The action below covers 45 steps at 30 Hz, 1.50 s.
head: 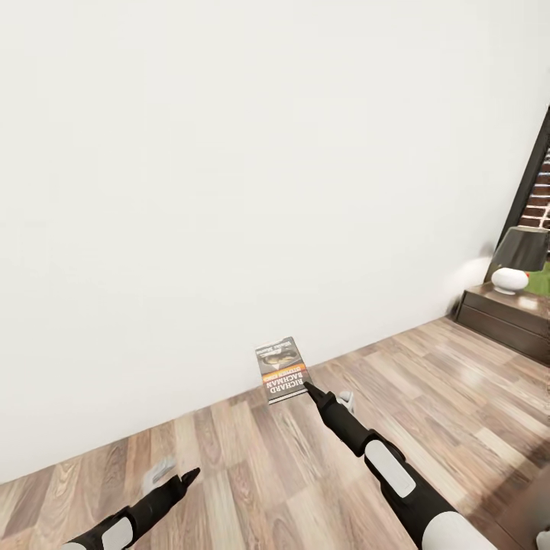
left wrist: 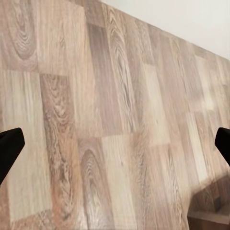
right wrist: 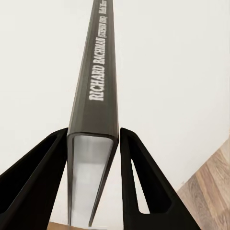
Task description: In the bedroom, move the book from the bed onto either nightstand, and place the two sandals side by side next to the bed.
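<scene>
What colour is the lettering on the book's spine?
White, on the book's dark grey spine; clearest in the right wrist view.

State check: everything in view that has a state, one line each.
book: off the bed, clamped between the right gripper's fingers, held in the air.
right gripper: shut on the book.
left gripper: open, holding nothing, over the wood floor.
nightstand: drawers shut, lamp upright on top, no book on it yet.

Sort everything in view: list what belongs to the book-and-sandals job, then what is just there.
Job:
- book, clamped in the right pincer
- nightstand

Just there:
- lamp on the nightstand
- wood floor
- white wall
- window frame
</scene>
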Motion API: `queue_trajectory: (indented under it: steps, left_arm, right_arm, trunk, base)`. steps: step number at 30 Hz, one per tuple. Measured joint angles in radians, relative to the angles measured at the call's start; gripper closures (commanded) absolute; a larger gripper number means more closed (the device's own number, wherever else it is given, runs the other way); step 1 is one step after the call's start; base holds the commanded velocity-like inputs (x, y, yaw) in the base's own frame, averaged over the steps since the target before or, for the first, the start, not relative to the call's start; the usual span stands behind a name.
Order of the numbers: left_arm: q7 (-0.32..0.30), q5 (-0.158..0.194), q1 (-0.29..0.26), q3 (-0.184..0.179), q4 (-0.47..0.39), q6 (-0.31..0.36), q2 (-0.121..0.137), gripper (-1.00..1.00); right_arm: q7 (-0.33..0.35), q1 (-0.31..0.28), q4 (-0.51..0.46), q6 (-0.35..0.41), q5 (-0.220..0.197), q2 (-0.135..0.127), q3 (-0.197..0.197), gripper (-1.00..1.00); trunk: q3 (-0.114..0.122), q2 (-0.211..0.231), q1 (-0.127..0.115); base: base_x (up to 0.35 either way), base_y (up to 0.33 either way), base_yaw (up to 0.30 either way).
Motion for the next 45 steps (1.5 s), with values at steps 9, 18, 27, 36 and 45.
queue_trajectory:
  steps: [9,18,27,36,45]
  left_arm:
    - [0.0,0.0,0.0,0.0,0.0,0.0,0.0,-1.0]
    - [0.0,0.0,0.0,-0.001,0.0,0.0,0.0,-1.0]
    - [0.0,0.0,0.0,-0.001,0.0,0.0,0.0,-1.0]
    - [0.0,0.0,0.0,-0.001,0.0,0.0,0.0,-1.0]
    - [0.0,0.0,0.0,-0.001,0.0,0.0,-0.001,-1.0]
  right_arm:
    - [0.0,0.0,0.0,0.0,0.0,-0.001,0.0,1.0]
    - [0.0,0.0,0.0,0.0,0.0,-0.001,-0.001,1.0]
    - [-0.001,0.0,0.0,0.0,0.0,-0.001,-0.002,1.0]
    - [-0.001,0.0,0.0,0.0,0.0,-0.001,-0.002,1.0]
    - [-0.001,0.0,0.0,0.0,0.0,-0.001,-0.001,1.0]
  trunk:
    - [0.0,0.0,0.0]
    - [0.0,0.0,0.0]
    - [0.0,0.0,0.0]
    - [0.0,0.0,0.0]
    - [0.0,0.0,0.0]
  base:
    - [0.295,0.156,-0.142]
    - [0.291,0.124,-0.128]
    - [0.269,0.023,-0.123]
    - [0.25,0.003,-0.12]
    - [0.204,0.0,-0.117]
